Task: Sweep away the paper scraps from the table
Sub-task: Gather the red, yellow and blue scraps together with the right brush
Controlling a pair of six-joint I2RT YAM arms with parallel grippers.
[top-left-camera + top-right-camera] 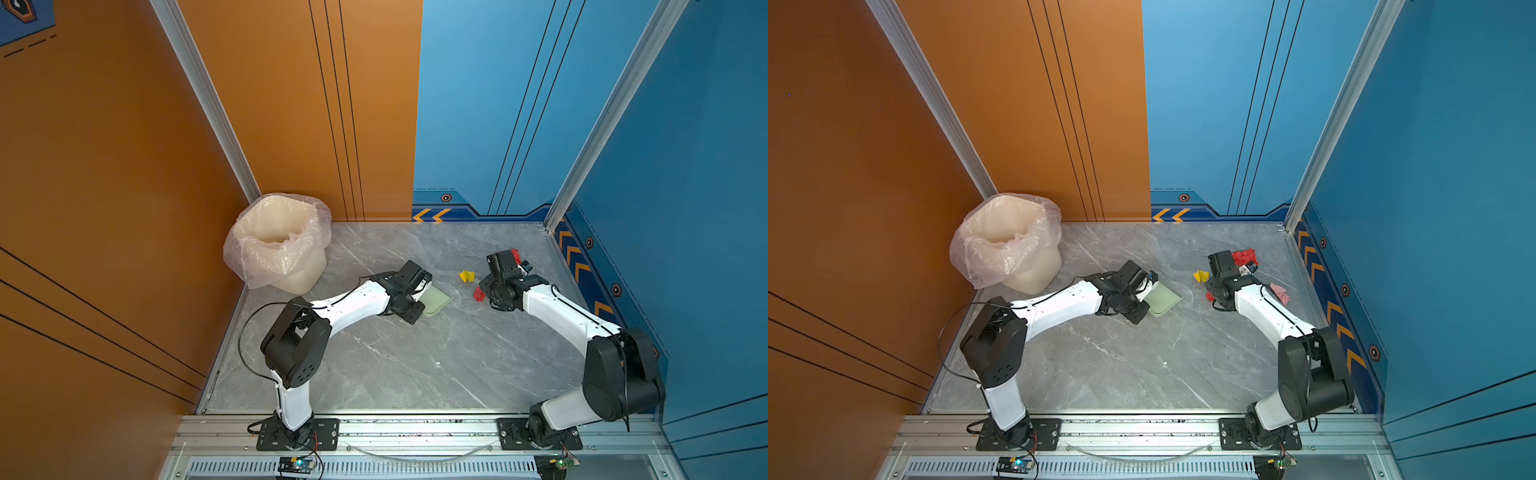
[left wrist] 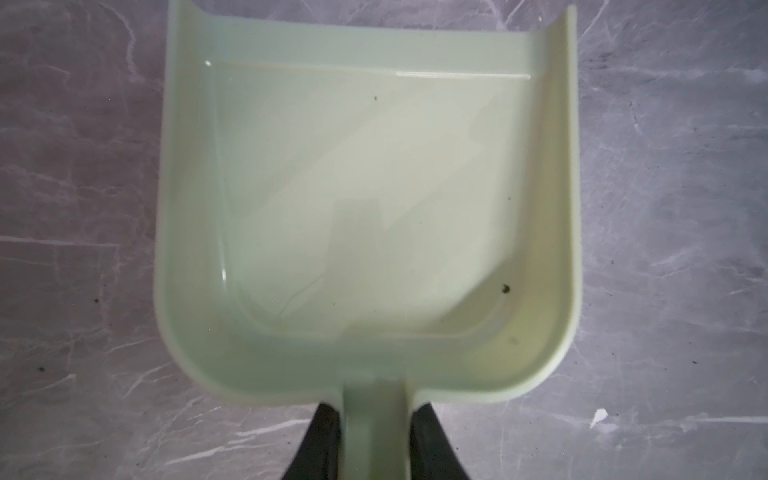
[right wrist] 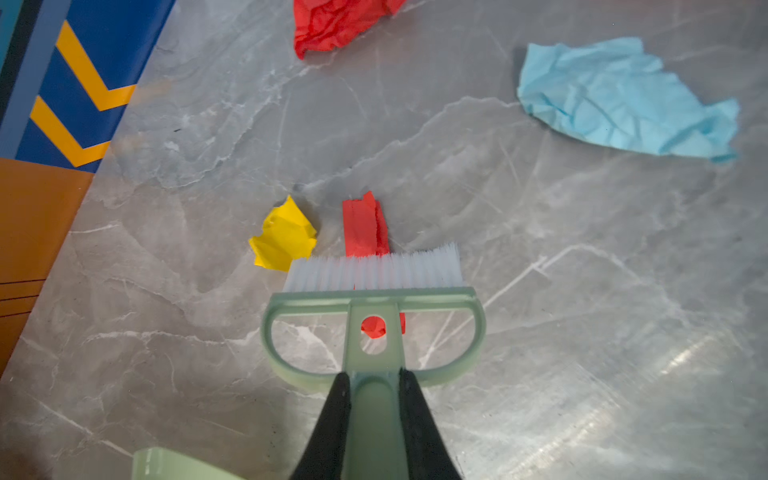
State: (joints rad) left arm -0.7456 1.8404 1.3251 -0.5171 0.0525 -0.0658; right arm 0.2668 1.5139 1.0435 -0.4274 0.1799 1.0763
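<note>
My left gripper (image 2: pixel 375 411) is shut on the handle of a pale green dustpan (image 2: pixel 365 187), which lies empty on the grey marble table (image 1: pixel 395 365), mid-table in both top views (image 1: pixel 436 301). My right gripper (image 3: pixel 372 378) is shut on the handle of a pale green brush (image 3: pixel 374 299). Its white bristles (image 3: pixel 374 270) rest over a small red scrap (image 3: pixel 363 226), with a yellow scrap (image 3: pixel 284 239) just beside it. Farther off lie a larger red wad (image 3: pixel 336 20) and a light blue scrap (image 3: pixel 615 95). A pink scrap (image 1: pixel 1280 293) lies beside the right forearm.
A cream bin (image 1: pixel 278 245) lined with a clear plastic bag stands in the back left corner. Orange and blue wall panels close in the table on three sides. The blue wall with orange chevrons (image 1: pixel 1316 266) runs close behind the scraps. A corner of the dustpan (image 3: pixel 174 465) shows near the brush.
</note>
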